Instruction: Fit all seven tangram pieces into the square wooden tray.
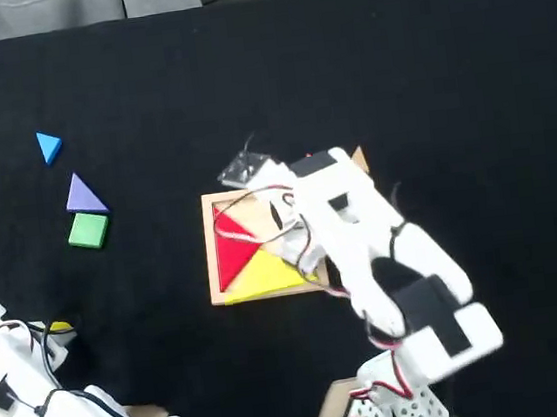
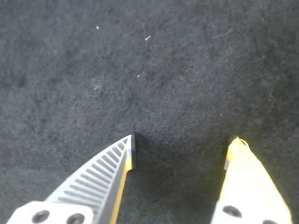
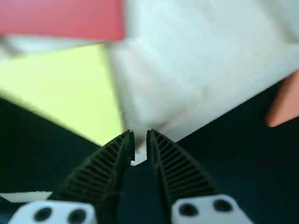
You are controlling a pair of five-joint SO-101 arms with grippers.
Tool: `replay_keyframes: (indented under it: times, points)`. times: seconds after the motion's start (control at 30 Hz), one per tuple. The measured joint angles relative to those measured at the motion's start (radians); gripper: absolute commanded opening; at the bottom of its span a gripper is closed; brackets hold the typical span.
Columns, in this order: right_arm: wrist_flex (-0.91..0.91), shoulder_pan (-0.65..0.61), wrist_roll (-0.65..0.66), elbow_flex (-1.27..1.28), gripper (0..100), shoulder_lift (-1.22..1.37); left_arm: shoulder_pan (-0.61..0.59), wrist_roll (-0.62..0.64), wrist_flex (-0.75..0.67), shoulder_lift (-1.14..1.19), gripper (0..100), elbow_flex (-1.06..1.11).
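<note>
Left gripper: my jaws spread wide with nothing between them, one finger ribbed grey, the other pale yellow, over fuzzy black cloth at near left. Right gripper: my ribbed black tips are drawn almost together, nothing seen held, at the edge of the square wooden tray. In the tray: red triangle on the left, yellow triangle along the near side, pale bare wood beyond; my arm hides the right part. Orange piece peeks past the far right corner, shape cut off. Loose at far left: small blue triangle, purple triangle, green square
</note>
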Motion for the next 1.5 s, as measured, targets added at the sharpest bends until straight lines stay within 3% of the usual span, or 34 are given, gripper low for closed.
replay_keyframes:
  times: [0.17,0.33,0.57,0.7,1.3,1.5]
  points:
    - [0.002,-0.003,0.011,0.012,5.6,-0.146,0.0,0.002,0.0,0.0,32,0.0]
    - [0.002,-0.091,-0.011,0.017,5.6,-0.219,0.0,0.002,0.0,0.0,32,0.0]
    - [0.0,-0.275,-0.029,0.017,5.6,-0.114,0.0,0.002,0.0,0.0,32,0.0]
    - [-0.029,-0.315,-0.029,0.015,5.6,-0.026,0.0,0.002,0.0,0.0,32,0.0]
    - [-0.009,-0.201,-0.106,-0.043,5.6,-0.064,0.0,0.002,0.0,0.0,32,0.0]
    - [-0.204,-0.064,-0.114,0.091,5.6,-0.17,0.0,0.002,0.0,0.0,32,0.0]
